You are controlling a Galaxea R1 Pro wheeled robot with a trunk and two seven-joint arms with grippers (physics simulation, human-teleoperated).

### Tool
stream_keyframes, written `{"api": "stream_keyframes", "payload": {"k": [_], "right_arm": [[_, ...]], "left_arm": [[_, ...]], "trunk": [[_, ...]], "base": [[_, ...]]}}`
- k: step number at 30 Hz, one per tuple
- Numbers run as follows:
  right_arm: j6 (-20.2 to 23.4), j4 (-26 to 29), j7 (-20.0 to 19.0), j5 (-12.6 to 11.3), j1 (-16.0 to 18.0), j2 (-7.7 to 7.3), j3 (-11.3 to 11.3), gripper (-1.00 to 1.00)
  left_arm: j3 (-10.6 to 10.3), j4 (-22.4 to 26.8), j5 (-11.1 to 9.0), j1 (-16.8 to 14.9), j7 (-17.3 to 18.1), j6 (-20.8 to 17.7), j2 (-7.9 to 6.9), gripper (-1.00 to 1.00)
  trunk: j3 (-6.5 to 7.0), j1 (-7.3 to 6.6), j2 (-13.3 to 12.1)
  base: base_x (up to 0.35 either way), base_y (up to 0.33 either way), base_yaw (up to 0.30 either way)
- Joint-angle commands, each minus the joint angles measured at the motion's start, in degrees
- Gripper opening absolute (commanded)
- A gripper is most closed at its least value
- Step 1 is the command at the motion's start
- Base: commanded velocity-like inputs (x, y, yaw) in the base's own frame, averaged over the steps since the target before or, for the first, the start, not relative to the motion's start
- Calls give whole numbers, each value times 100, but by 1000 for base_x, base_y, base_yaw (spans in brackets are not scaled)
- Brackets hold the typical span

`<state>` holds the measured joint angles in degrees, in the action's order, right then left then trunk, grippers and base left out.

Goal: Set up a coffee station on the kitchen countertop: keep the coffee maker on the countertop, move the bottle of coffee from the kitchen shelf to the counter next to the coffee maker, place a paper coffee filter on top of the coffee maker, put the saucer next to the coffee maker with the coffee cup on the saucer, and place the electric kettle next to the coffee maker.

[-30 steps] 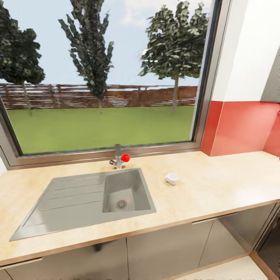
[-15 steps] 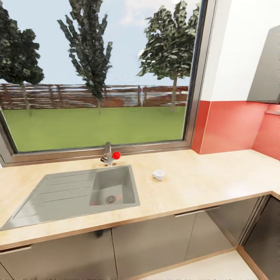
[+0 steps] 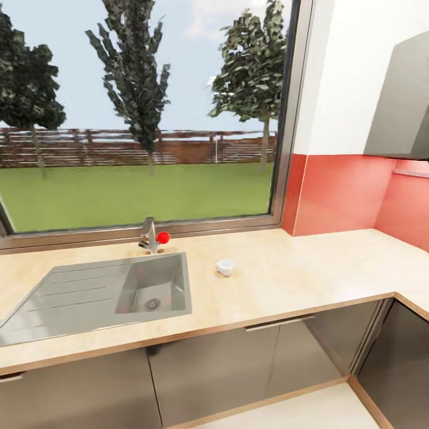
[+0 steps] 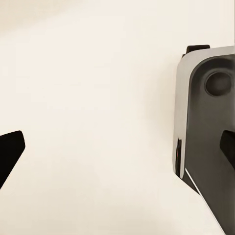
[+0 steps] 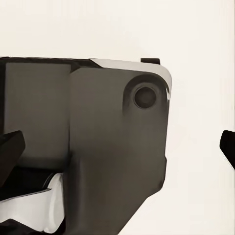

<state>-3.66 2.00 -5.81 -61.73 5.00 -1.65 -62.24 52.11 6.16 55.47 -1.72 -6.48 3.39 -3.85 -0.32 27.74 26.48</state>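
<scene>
Since a second ago my head camera has swung rightward, so the whole scene sits further left in view and more of the corner shows; nothing on the surface (image 3: 310, 274) itself has shifted. From the left I see the steel sink (image 3: 77, 295) set into the light wood, with the red-knobbed tap (image 3: 152, 238) behind its basin under the window (image 3: 143, 113). Just right of the sink lies the coffee cup (image 3: 224, 267), alone on bare wood. Further right come the red backsplash (image 3: 339, 193) and a grey wall cabinet (image 3: 402, 104). My left end effector (image 4: 117, 149) is released, fingertips wide apart; my right end effector (image 5: 117, 144) is likewise released.
</scene>
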Motion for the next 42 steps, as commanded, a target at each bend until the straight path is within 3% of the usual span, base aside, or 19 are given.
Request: {"api": "stream_keyframes", "payload": {"k": [1,25,42], "right_arm": [[-11,2,-22,-60,1,-2,-43,100],[-12,8,-19,-67,1,-3,-35,100],[-12,-3,-12,-76,1,-9,-34,100]], "left_arm": [[45,-10,60,-3,-26,24,-1,100],[53,-9,56,-3,-28,31,-1,100],[58,-6,46,-3,-28,70,-1,100]], "trunk": [[-3,2,4],[-3,2,4],[-3,2,4]], "base": [[0,-272,0],[0,-273,2],[0,-273,216]]}}
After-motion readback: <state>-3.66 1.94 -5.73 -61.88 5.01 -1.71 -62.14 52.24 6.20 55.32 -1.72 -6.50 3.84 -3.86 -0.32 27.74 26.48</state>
